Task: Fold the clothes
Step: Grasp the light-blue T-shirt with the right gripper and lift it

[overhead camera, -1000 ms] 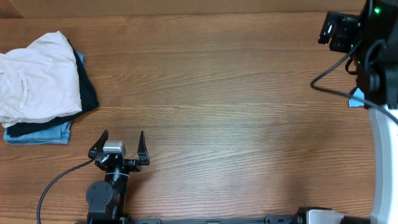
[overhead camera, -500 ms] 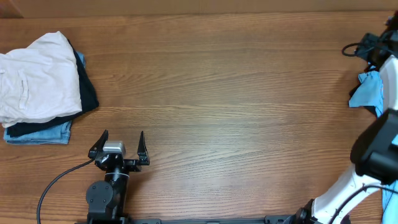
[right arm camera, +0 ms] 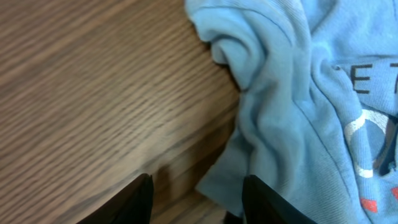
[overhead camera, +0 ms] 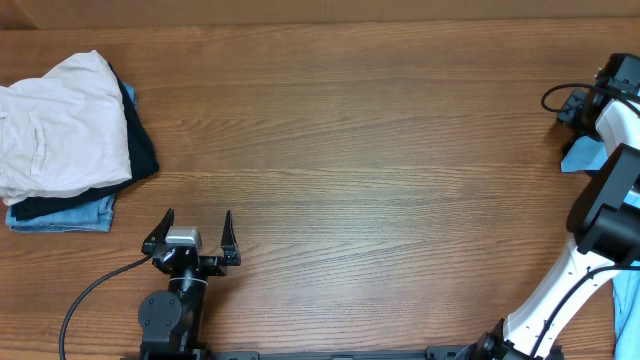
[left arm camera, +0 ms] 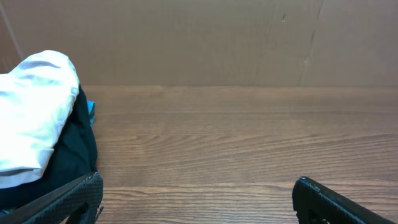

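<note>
The clothes, a sky-blue T-shirt (overhead camera: 583, 156), lie bunched at the table's far right edge, mostly hidden under my right arm. In the right wrist view the T-shirt (right arm camera: 298, 106) fills the right half, crumpled, with white and red-orange print showing. My right gripper (right arm camera: 198, 190) is low over its left edge. The jaws stand partly apart with a corner of the fabric between them, close to the right finger (right arm camera: 258, 199). My left gripper (overhead camera: 193, 230) rests near the front of the table, wide open and empty, far from the T-shirt. The left gripper (left arm camera: 198, 190) has only bare wood between its fingers.
A pile of other garments sits at the far left: a cream one (overhead camera: 60, 125) on top, a black one (overhead camera: 142, 150) and a folded denim-blue one (overhead camera: 60, 215) beneath. A cardboard wall (left arm camera: 217, 37) stands behind the table. More blue fabric (overhead camera: 627, 320) shows at the lower right corner.
My right arm has swung out to the table's right edge and come down over the T-shirt. Its jaws have narrowed from wide open. The left arm has not moved.
</note>
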You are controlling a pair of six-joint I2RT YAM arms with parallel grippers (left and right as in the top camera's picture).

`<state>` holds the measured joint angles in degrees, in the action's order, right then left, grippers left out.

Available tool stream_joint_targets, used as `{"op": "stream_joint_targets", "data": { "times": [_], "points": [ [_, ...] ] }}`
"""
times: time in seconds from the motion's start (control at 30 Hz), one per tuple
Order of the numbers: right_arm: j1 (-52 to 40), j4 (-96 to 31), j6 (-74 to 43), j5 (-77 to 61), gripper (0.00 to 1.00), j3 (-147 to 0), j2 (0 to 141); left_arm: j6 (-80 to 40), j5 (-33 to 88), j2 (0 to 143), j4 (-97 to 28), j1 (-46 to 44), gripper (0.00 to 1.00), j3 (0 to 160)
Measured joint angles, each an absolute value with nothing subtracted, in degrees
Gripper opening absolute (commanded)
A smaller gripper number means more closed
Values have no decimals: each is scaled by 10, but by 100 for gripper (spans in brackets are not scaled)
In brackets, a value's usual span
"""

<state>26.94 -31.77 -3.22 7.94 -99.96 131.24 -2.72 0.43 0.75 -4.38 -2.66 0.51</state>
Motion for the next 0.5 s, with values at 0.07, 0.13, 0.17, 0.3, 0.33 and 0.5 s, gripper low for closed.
{"op": "stream_joint_targets", "data": {
  "times": [0.07,0.13,0.17,0.3,0.33,0.5],
  "points": [
    [270,-314,-32,80,50,-1000,1314,-27,4,8,-44,-27,100,5],
    [270,-311,-32,79,50,-1000,1314,-27,4,8,-44,-27,100,5],
    [270,-310,-32,80,50,-1000,1314,-27,4,8,-44,-27,100,5],
    [270,-310,-32,87,50,-1000,1314,-27,4,8,-44,-27,100,5],
    [270,-310,-32,92,50,-1000,1314,-27,4,8,-44,-27,100,5],
    [270,-295,-33,95,46,-996,1314,-27,4,8,-44,-27,100,5]
  ]
}}
